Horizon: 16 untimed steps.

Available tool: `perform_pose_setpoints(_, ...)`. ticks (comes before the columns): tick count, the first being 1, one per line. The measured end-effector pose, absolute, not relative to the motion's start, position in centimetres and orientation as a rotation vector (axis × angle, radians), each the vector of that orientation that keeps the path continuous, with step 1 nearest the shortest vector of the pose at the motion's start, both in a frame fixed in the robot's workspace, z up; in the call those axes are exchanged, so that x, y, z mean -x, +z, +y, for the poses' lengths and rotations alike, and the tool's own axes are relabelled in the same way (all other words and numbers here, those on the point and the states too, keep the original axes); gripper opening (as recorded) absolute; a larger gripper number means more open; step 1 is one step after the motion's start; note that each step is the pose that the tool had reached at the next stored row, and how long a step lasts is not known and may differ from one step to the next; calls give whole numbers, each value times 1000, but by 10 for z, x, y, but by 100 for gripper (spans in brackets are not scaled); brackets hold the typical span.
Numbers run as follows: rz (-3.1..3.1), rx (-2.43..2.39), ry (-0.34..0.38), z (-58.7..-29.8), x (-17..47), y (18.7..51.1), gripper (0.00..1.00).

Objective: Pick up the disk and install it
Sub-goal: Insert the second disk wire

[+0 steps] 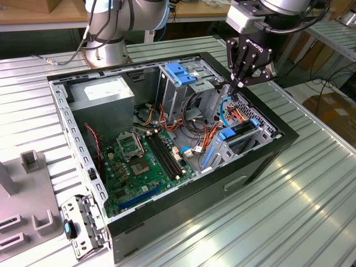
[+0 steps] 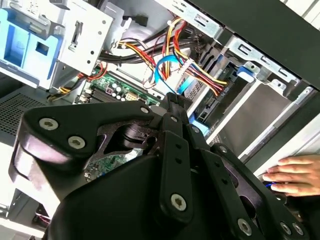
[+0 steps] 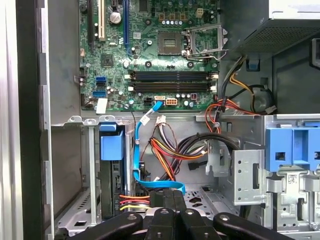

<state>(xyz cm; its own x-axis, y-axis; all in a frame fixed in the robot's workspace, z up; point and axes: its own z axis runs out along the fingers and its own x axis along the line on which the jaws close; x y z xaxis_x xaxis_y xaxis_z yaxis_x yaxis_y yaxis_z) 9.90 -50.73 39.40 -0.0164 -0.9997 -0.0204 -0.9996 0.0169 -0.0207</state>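
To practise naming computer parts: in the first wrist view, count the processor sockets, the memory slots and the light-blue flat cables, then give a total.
Processor sockets: 1
Memory slots: 4
Light-blue flat cables: 1
Total: 6

The disk (image 3: 111, 165) sits edge-on in its bay — label hidden; a hand (image 2: 295, 175) is cut off at the second wrist view's edge — fingers alone visible

Exterior view: high, oblique, well back from open computer case (image 1: 183, 139). Both wrist views: close behind gripper (image 3: 172, 197), sharing drive bay cables (image 3: 160, 165) beyond jaws.
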Motion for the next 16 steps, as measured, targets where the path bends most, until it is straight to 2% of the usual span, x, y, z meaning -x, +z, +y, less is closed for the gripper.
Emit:
perform_pose_setpoints(1, 2223, 2187, -10, -507, -99, 394, 11)
perform_pose_setpoints(3, 2231, 2194, -27, -505, -99, 394, 24)
perform_pose_setpoints(4, 2233, 2196, -32, -503, -99, 394, 24)
perform_pose_setpoints(5, 2237, 2201, -43, -500, -99, 394, 30)
perform_pose_setpoints(16, 2253, 2217, -80, -493, -100, 381, 30)
